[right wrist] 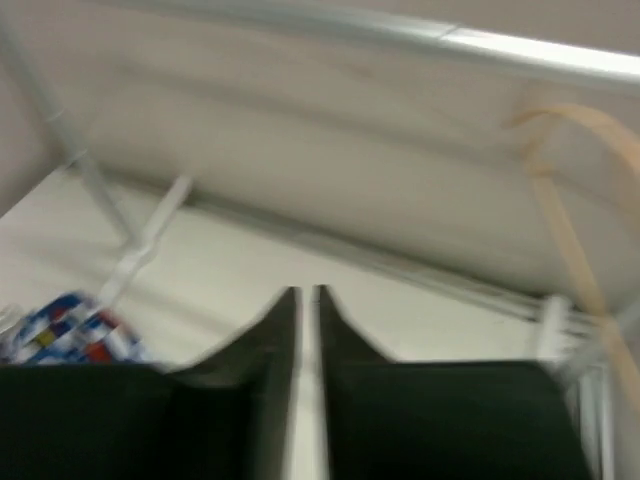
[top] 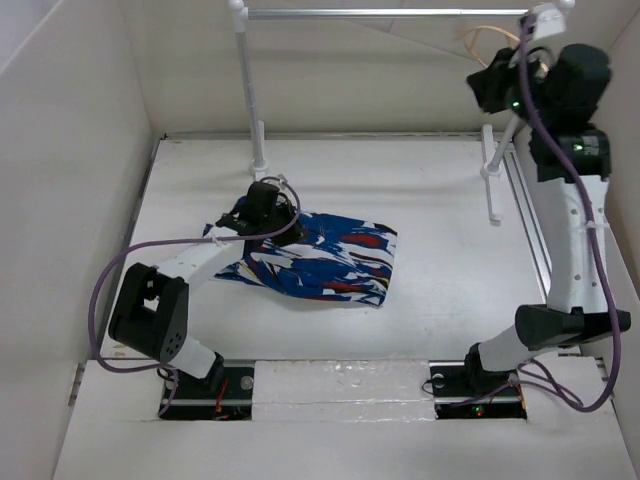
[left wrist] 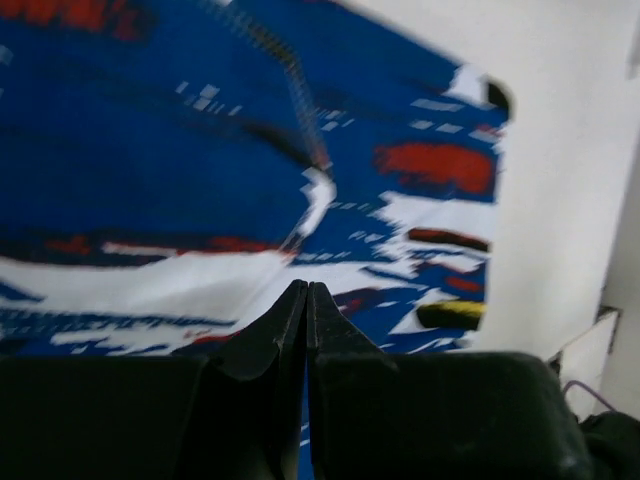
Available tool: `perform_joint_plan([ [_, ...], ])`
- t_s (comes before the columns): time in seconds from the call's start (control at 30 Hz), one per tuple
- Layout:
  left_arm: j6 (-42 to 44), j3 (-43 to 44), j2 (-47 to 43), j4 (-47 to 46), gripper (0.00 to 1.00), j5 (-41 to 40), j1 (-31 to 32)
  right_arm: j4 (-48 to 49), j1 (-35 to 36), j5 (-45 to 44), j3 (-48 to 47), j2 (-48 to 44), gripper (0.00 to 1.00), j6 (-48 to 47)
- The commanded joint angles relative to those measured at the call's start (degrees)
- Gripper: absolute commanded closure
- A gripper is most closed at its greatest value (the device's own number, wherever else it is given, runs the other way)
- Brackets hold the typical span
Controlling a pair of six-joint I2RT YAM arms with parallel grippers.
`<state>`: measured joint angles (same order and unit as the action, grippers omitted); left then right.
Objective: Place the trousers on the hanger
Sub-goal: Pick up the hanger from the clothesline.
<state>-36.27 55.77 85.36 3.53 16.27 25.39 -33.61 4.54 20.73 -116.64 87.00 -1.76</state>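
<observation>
- The left end effector (top: 268,208) is seen low over the tabletop (top: 450,240), with its 2 fingers pressed together tip to tip. No gap is seen between them in the left wrist view.
- The trousers (top: 325,255) are found directly under and to the right of the left end effector, spread mostly flat on the tabletop and rumpled toward the left end. The end effector is placed at the trousers' upper left edge.
- In the left wrist view, blue fabric with white, red, black and yellow streaks is seen just beyond the closed fingertips (left wrist: 285,320). Whether a fold is pinched between them cannot be told.
- The right end effector (top: 488,88) is held high, well apart from the trousers. Its 2 fingers are set together with only a thin slit between them, and nothing is gripped.
- The hanger (right wrist: 575,200) is seen above and to the right of the right end effector, apart from its fingers and just below the grey metal rail (top: 390,14). Whether its hook rests on the rail cannot be told, as the view is blurred.
- The rail is carried on 2 white posts (top: 250,90), on the far side of both end effectors.
- The tabletop is enclosed by white walls (top: 80,150) on 3 sides. The trousers, the rail and the hanger are all contained within this enclosure.
</observation>
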Motion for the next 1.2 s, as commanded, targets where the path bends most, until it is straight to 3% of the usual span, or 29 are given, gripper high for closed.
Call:
perform_joint_plan([
  [0.0, 2.9, -4.1, -2.1, -2.7, 1.00, 1.0, -0.3, -3.2, -6.3, -6.2, -5.7, 1.8, 0.68, -5.9],
  [0.03, 4.5, -4.8, -3.3, -2.8, 1.00, 0.9, -0.3, -2.8, -8.6, -6.7, -6.7, 2.0, 0.50, -6.2],
  [0.1, 6.4, -6.1, -4.2, -2.6, 1.00, 0.7, 0.2, -2.2, -15.8, -6.5, -7.5, 3.4, 0.26, -6.7],
  [0.23, 8.7, -6.7, -6.2, -0.6, 1.00, 0.9, 0.2, -3.3, -23.9, -2.8, -12.1, 9.1, 0.15, -8.4],
  [0.3, 8.8, -6.3, -6.8, 0.3, 1.00, 0.9, 0.2, -6.1, -26.0, -3.2, -19.5, 14.9, 0.11, -10.3],
  [0.4, 8.9, -4.3, -7.5, 2.0, 1.00, 2.6, 0.2, -11.4, -28.7, 3.4, -28.8, 20.9, 0.08, -11.6],
  [0.57, 9.2, -2.5, -7.1, 3.1, 1.00, 5.4, 0.2, -6.6, -32.9, 16.1, -24.8, 24.6, 0.05, -9.3],
  [0.63, 9.6, -2.7, -7.2, 3.5, 1.00, 4.9, 0.2, -5.9, -33.5, 15.2, -22.9, 24.9, 0.03, -9.3],
  [0.77, 9.6, -2.3, -6.9, 3.6, 1.00, 5.4, 0.2, -5.8, -32.8, 15.4, -22.9, 26.7, 0.02, -9.8],
  [0.87, 9.5, -1.4, -6.7, 3.7, 1.00, 5.6, 0.2, -4.5, -32.8, 19.1, -21.9, 27.3, 0.10, -9.2],
  [0.93, 9.4, -0.1, -6.6, 4.2, 1.00, 5.4, 0.2, -3.8, -31.4, 19.7, -19.8, 26.4, 0.26, -9.5],
  [0.97, 9.3, 0.5, -6.6, 4.2, 1.00, 5.4, 0.2, -3.8, -31.4, 20.1, -18.8, 26.4, 0.26, -9.5],
  [1.17, 8.9, 3.6, -6.2, 5.1, 1.00, 5.8, 0.2, -1.7, -28.7, 19.5, -13.4, 23.6, 0.53, -10.8],
])
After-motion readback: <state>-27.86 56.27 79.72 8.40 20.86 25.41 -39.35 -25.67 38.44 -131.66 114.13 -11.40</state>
